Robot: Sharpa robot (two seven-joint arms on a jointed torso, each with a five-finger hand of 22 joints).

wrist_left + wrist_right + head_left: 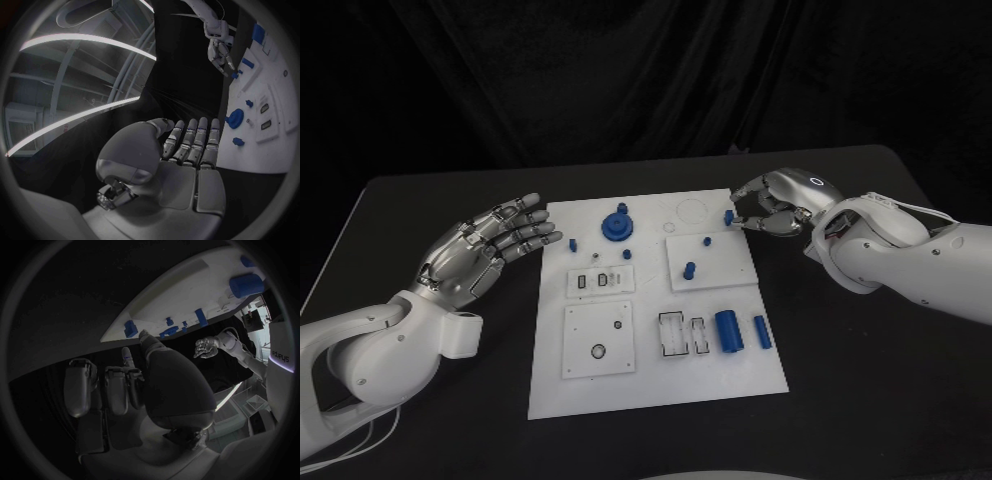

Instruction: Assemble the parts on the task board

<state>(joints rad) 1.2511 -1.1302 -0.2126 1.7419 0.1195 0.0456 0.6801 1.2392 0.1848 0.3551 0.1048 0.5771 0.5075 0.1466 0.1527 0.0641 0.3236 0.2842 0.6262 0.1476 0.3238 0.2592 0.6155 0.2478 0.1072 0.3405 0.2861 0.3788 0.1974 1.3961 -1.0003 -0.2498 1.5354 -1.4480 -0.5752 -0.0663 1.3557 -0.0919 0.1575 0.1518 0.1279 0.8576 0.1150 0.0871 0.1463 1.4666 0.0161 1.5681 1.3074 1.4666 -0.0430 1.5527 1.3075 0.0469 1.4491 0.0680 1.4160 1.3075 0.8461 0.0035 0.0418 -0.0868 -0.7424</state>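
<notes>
Black bench, dark drape behind; white board (653,385) lies mid-bench. Right hand (769,212) hovers at the board's far right corner, fingers curled in toward a small blue peg (730,216); whether it actually grips the peg, cannot tell. Peg sits just board-side of the fingertips, seemingly upright. Left hand (488,245) open, empty, beside the board's left edge. Right hand is nearer.
</notes>
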